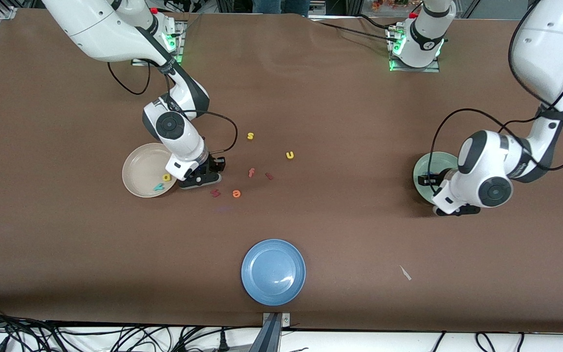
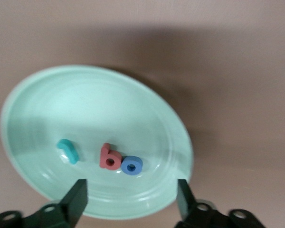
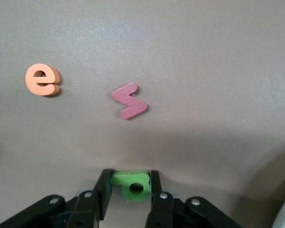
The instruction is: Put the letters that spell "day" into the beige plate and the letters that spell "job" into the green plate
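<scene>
The green "d" (image 3: 133, 184) sits pinched between the fingers of my right gripper (image 3: 129, 183), which is shut on it low over the table beside the beige plate (image 1: 137, 168). In that plate lie the yellow "a" (image 1: 166, 177) and the teal "y" (image 1: 159, 187). The front view hides the "d" under the right gripper (image 1: 202, 181). My left gripper (image 2: 130, 194) hangs open over the green plate (image 2: 47, 95), holding nothing. The teal "j" (image 2: 68, 151), red "b" (image 2: 109, 157) and blue "o" (image 2: 131, 166) lie in that plate. The front view shows the left gripper (image 1: 455, 210) over the green plate (image 1: 425, 168).
Loose letters lie mid-table near the right gripper: a dark red zigzag (image 3: 129, 101), an orange "e" (image 1: 236, 194), a pink "f" (image 1: 251, 172), another dark red piece (image 1: 269, 175), a yellow "u" (image 1: 290, 155) and a yellow "s" (image 1: 250, 136). A blue plate (image 1: 273, 272) lies nearest the front camera.
</scene>
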Robot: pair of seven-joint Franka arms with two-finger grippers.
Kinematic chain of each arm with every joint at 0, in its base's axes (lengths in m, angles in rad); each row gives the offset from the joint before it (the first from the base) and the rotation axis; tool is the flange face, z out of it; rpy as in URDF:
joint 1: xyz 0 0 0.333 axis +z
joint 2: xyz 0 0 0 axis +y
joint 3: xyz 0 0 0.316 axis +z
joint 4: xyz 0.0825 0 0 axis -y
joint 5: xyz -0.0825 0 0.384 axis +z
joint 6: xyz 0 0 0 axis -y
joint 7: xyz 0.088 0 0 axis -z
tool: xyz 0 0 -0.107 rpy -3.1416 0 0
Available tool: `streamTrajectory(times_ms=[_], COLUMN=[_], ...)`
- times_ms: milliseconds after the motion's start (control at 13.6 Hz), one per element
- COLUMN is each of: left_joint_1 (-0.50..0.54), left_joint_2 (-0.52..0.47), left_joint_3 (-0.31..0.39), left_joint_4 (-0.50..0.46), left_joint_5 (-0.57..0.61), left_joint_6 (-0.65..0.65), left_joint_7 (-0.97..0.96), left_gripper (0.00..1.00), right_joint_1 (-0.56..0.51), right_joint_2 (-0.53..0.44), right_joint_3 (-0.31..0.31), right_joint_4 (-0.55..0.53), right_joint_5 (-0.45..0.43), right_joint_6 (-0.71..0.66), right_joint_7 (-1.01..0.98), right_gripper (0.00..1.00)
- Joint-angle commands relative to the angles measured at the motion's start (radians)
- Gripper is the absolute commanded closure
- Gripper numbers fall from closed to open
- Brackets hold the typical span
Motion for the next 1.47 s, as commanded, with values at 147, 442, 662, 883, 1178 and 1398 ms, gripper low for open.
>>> streamTrajectory(times_ms=[147,442,662,883,1178,1398], left_joint_1=[0.004,0.004,-0.004,-0.077,-0.217,-0.301], left_joint_2=[-0.104,-0.140,-0.166,-0.167,-0.198,-0.270], left_joint_3=[-0.030,-0.053,-0.049,0.028,0.204,0.319], left_joint_4=[0.311,0.481,0.521,0.532,0.529,0.435], left_joint_5=[-0.132,-0.131,-0.128,-0.136,-0.216,-0.258], left_joint_6=[-0.332,-0.431,-0.426,-0.425,-0.417,-0.350], left_joint_7=[0.011,0.017,0.023,0.117,0.161,0.250], left_gripper=[0.00,0.00,0.00,0.00,0.00,0.01], right_joint_1=[-0.021,-0.131,-0.188,-0.187,-0.187,-0.185], right_joint_2=[-0.140,-0.242,-0.272,-0.286,-0.288,-0.337], right_joint_3=[-0.015,-0.015,-0.070,-0.101,-0.108,-0.129], right_joint_4=[0.002,0.016,0.017,0.048,0.118,0.160], right_joint_5=[-0.010,-0.006,0.016,0.155,0.168,0.221], right_joint_6=[-0.180,-0.353,-0.397,-0.507,-0.623,-0.663], right_joint_7=[-0.094,-0.355,-0.547,-0.555,-0.556,-0.550], right_gripper=[0.66,0.66,0.39,0.03,0.01,0.01])
